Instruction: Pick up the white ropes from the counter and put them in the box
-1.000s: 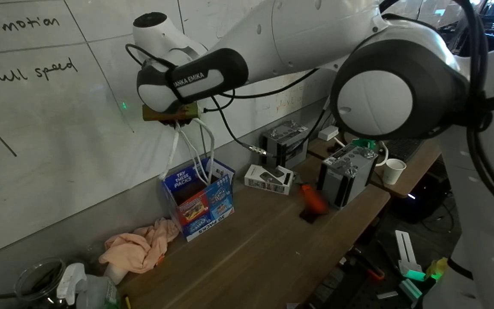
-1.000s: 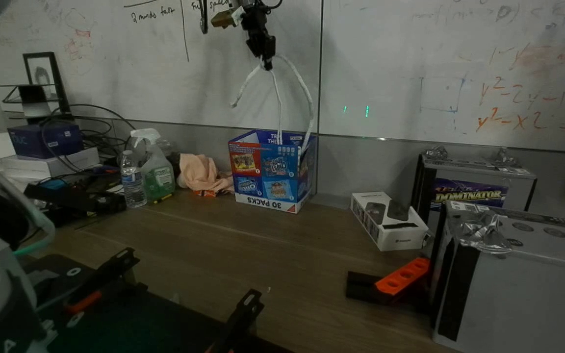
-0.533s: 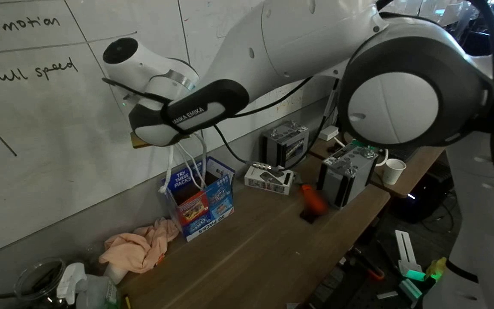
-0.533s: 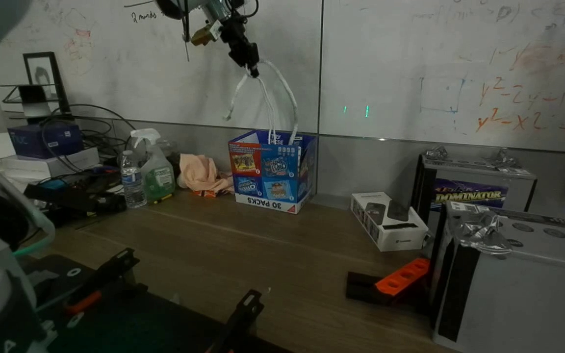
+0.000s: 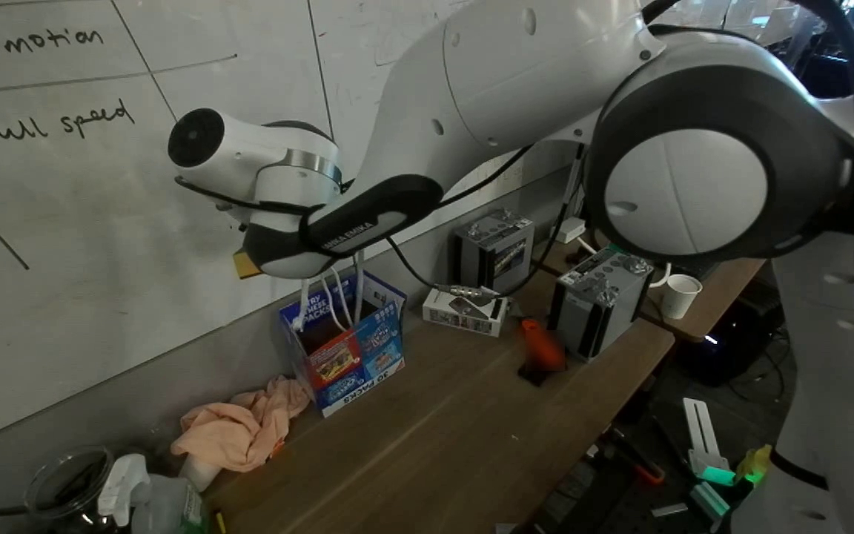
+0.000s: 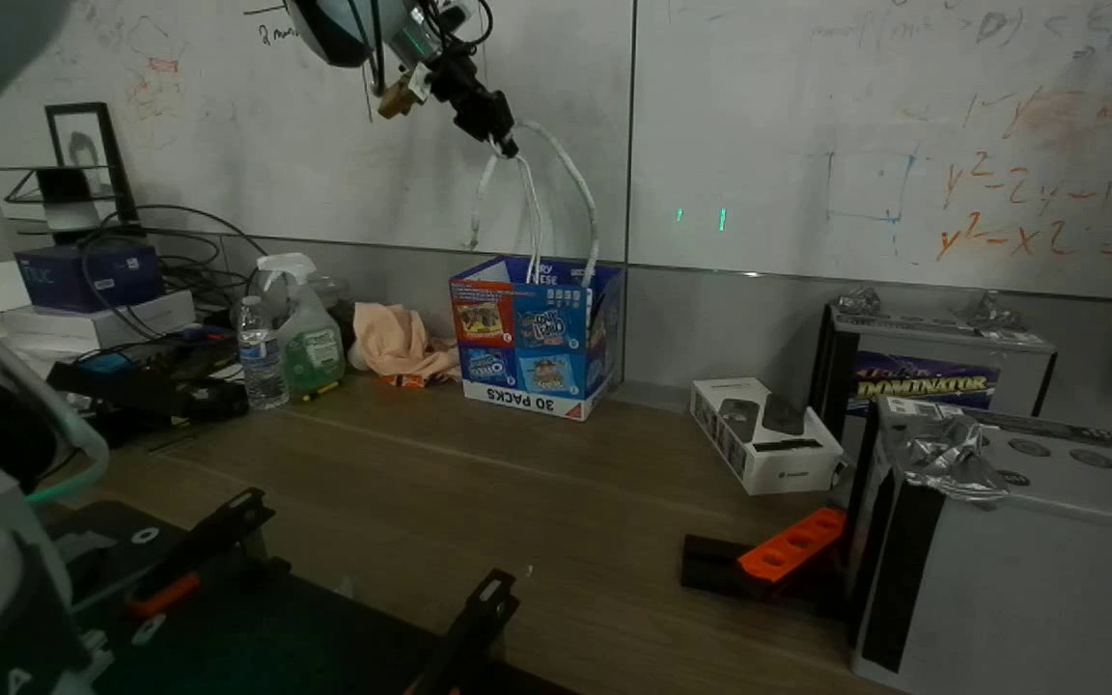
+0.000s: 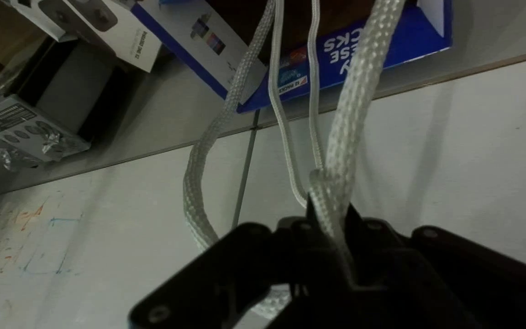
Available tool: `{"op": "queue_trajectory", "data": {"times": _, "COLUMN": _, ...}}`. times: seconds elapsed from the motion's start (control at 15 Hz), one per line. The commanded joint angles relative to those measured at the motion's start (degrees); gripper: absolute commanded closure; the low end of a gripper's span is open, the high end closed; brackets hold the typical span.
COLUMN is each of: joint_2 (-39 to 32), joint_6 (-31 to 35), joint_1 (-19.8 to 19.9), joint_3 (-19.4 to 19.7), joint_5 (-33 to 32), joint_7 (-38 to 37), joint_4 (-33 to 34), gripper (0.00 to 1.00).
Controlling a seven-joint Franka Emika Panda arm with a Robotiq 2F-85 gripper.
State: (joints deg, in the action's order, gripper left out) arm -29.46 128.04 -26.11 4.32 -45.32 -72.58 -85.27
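Now, pick-up's done: white ropes [image 7: 359,87] are pinched tight in the claw [image 6: 506,148], held o/ the box [image 6: 537,338], far side of counter [image 6: 479,502]; lowering + release prob. yet to be done.

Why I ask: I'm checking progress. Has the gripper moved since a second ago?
Yes: in an exterior view, the gripper hangs lower than before, closer to the unmoved blue box.

Open-topped box [image 6: 517,333]; whiteboard [image 6: 759,135] behind
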Motion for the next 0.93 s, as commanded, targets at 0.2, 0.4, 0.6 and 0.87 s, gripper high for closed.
{"op": "queue_trajectory", "data": {"times": 0.2, "joint_2": 1.2, "joint_6": 0.2, "joint_1": 2.1, "joint_3": -1.2, "joint_5": -5.9, "joint_7": -4.1, "joint_4": -4.1, "gripper": 0.98}}
{"op": "queue_trajectory", "data": {"times": 0.4, "joint_2": 0.7, "joint_6": 0.0, "joint_1": 2.5, "joint_3": -1.7, "joint_5": -7.5, "joint_7": -5.0, "joint_4": -4.9, "gripper": 0.98}}
{"op": "queue_trajectory", "data": {"times": 0.6, "joint_2": -0.4, "joint_6": -0.3, "joint_1": 2.9, "joint_3": -2.4, "joint_5": -8.0, "joint_7": -5.6, "joint_4": -4.7, "gripper": 0.98}}
{"op": "queue_trajectory", "data": {"times": 0.87, "joint_2": -2.2, "joint_6": -0.5, "joint_1": 2.9, "joint_3": -3.1, "joint_5": -7.5, "joint_7": -5.8, "joint_4": -3.8, "gripper": 0.98}}
